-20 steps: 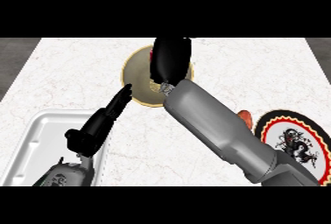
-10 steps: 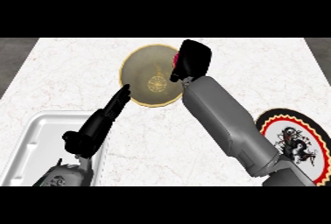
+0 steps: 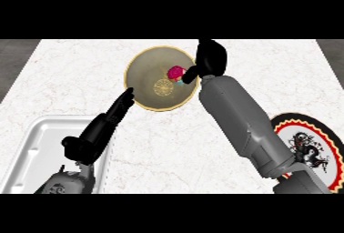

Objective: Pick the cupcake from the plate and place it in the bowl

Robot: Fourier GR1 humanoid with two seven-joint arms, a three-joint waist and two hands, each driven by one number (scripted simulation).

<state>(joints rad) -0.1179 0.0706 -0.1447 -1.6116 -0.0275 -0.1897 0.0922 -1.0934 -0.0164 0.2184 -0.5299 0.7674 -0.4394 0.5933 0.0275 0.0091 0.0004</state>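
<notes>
At the far middle of the marble counter [image 3: 201,136], seen from the head view, the cupcake [image 3: 176,72] is shown lying inside the tan bowl [image 3: 144,73], a pink top over a hint of blue wrapper, just right of the bowl's centre. It is flanked on its right by the right hand [image 3: 209,57], whose thumb reaches down to the bowl's right rim, touching or just beside the cupcake; whether the cupcake is pinched or already let go cannot be told, as the fingers are turned away and mostly hidden. No clear long axis is shown by the cupcake, which looks roundish from above.

The right hand is judged the nearer of the two by far. The left hand [image 3: 107,123] is held with straight fingers, open and holding nothing, its tip pointing up toward the bowl's lower left rim, perhaps touching it.

A black, red and white plate [image 3: 322,136] is seen at the right edge, partly hidden by the right forearm and bare of any cupcake. A white tray [image 3: 40,136] is seen at the lower left, under the left forearm. Nothing is seen standing between the right hand and a straight lift away from the bowl; the placing is judged all but done.
</notes>
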